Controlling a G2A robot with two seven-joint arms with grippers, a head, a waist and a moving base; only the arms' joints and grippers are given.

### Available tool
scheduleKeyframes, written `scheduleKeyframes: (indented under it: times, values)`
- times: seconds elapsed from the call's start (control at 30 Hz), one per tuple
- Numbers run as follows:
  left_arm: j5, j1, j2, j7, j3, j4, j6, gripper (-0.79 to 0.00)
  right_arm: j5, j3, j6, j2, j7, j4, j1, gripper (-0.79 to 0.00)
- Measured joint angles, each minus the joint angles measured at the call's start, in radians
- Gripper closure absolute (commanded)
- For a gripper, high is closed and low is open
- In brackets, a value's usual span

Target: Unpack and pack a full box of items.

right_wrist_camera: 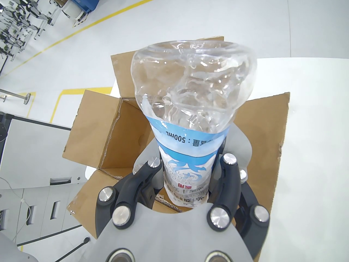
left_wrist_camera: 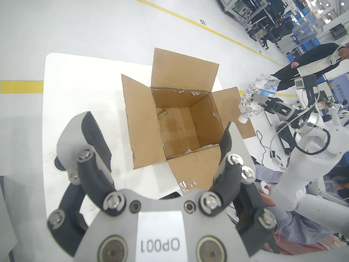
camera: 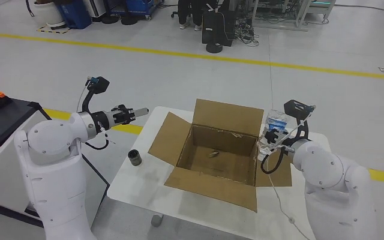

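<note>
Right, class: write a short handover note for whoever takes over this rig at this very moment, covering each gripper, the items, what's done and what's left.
Left gripper: jaws open, empty, raised near the table's left edge.
Right gripper: jaws shut on the water bottle, cap down, by the box's right flap.
Box: on the table, flaps open, one small item on its floor.
Small dark cylinder: on the table, left of the box.
Done: box nearly emptied.
Left: probably set the bottle down, lift out the last item, repack.
</note>
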Motion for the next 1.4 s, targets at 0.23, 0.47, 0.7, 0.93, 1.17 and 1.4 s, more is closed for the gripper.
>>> scheduleKeyframes:
  times: [0.23, 0.47, 0.7, 0.93, 1.17, 1.4]
  values:
    - [0.0, 0.0, 0.0, 0.0, 0.0, 0.0, 0.0, -0.785, 0.0, 0.0, 0.0, 0.0, 0.0, 0.0, 0.0, 0.0]
    - [0.0, 0.0, 0.0, 0.0, 0.0, 0.0, 0.0, -0.785, 0.0, 0.0, -0.003, 0.0, -0.005, 0.001, -0.003, 0.0]
    - [0.0, 0.0, 0.0, 0.0, 0.0, 0.0, 0.0, -0.785, 0.021, 0.065, 0.0, 0.008, -0.006, -0.066, -0.023, 0.0]
    - [0.0, 0.0, 0.0, 0.0, 0.0, 0.0, 0.0, -0.785, 0.059, 0.168, 0.014, 0.021, 0.107, -0.102, -0.015, 0.0]
    - [0.0, 0.0, 0.0, 0.0, 0.0, 0.0, 0.0, -0.785, 0.056, 0.271, -0.076, 0.04, 0.2, -0.07, -0.008, 0.0]
    - [0.0, 0.0, 0.0, 0.0, 0.0, 0.0, 0.0, -0.785, 0.113, 0.379, -0.157, 0.056, 0.28, 0.017, -0.006, 0.0]
